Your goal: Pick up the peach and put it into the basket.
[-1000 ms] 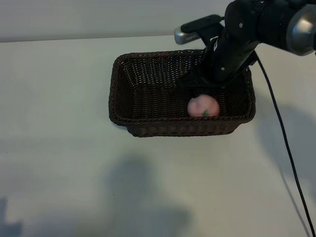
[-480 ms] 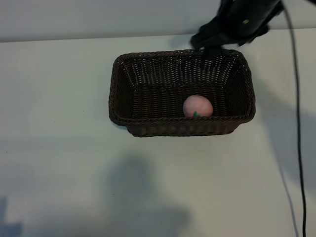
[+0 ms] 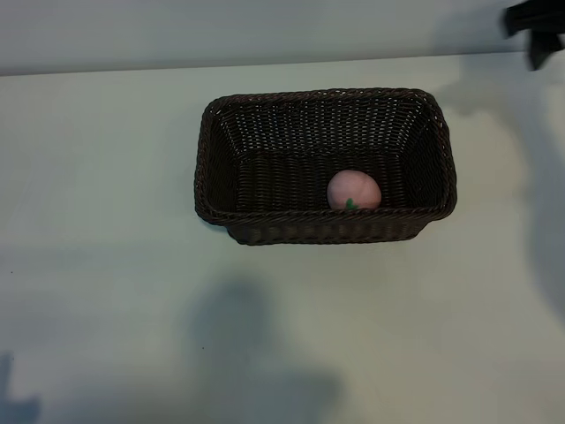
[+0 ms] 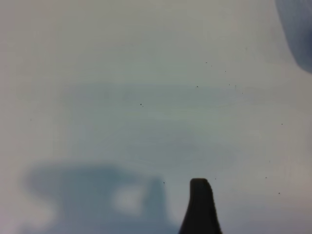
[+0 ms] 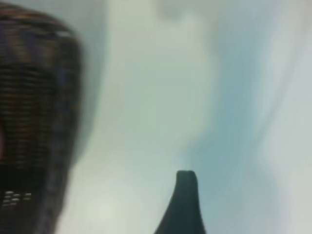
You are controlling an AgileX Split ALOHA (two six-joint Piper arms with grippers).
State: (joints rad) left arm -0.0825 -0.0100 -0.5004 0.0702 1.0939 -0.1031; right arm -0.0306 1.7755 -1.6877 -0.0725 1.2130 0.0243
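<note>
In the outside view, my right pincer [image 3: 535,34] has left the basket [image 3: 212,168]. A second ago it hung over the far right part of the basket, above the peach [image 3: 354,190]; now only a dark piece of it shows at the two o'clock corner, well apart from the basket. The peach has rolled a little toward nine o'clock and now lies quiet on the basket floor, near the front wall, at about five o'clock from the middle. I judge the task as done.

The peach is pale pink and round, with a small green mark low on its front.

In the left wrist view, my left pincer shows only one dark fingertip [image 4: 200,207] above the bare desk [image 4: 146,73]; it stands wide open and holds nothing.

In the right wrist view, one fingertip [image 5: 184,204] hangs over the desk, the basket beside it. The jaws seem open and empty.
</note>
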